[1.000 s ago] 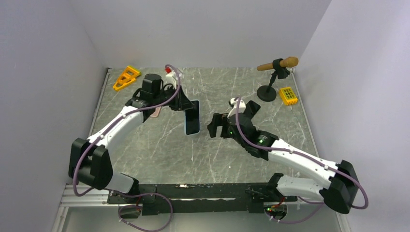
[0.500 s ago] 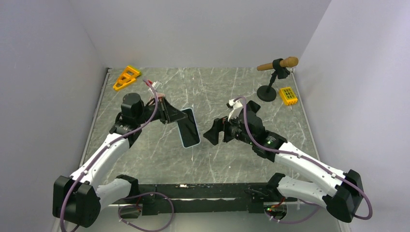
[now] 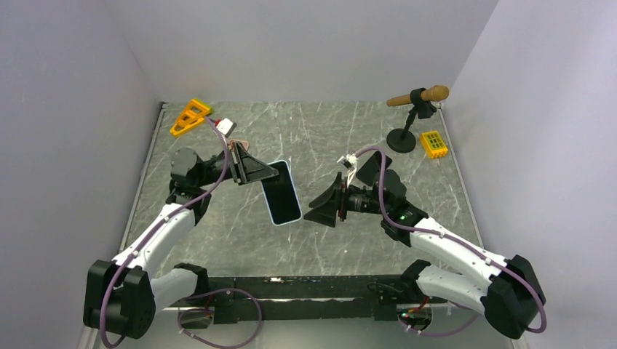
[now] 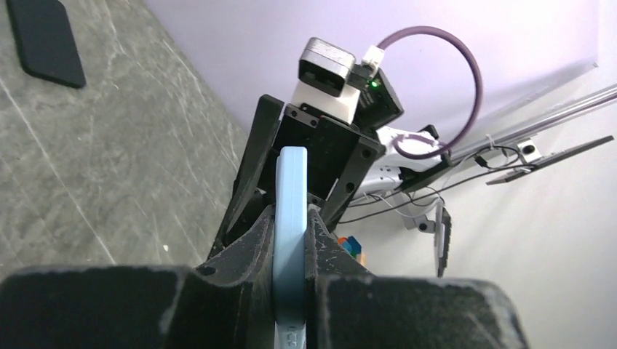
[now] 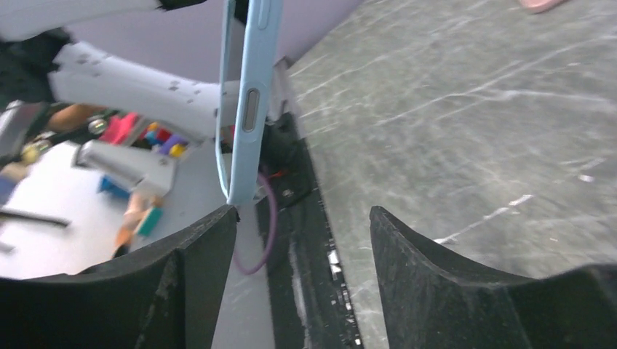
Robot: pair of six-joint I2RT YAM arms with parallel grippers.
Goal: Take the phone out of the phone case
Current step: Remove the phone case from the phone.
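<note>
The phone in its light blue case [image 3: 281, 192] hangs tilted above the middle of the table, dark screen up. My left gripper [image 3: 268, 174] is shut on its upper end. In the left wrist view the case edge [image 4: 291, 196] stands pinched between my pads, gripper [image 4: 291, 222]. My right gripper [image 3: 321, 208] is open, just right of the phone and pointing at it. In the right wrist view the case's side [image 5: 249, 102] stands upright, its lower corner right above my left fingertip [image 5: 218, 222]; the gripper [image 5: 302, 214] holds nothing.
An orange triangular piece [image 3: 190, 116] lies at the back left. A microphone on a stand [image 3: 418, 97] and a yellow block [image 3: 434, 144] stand at the back right. A dark flat slab [image 4: 44, 40] lies on the table. Walls close in on both sides.
My left arm has drawn back and up to the left, tilting the phone screen-up. My right gripper has moved nearer the phone's lower end and its fingers have begun to close.
</note>
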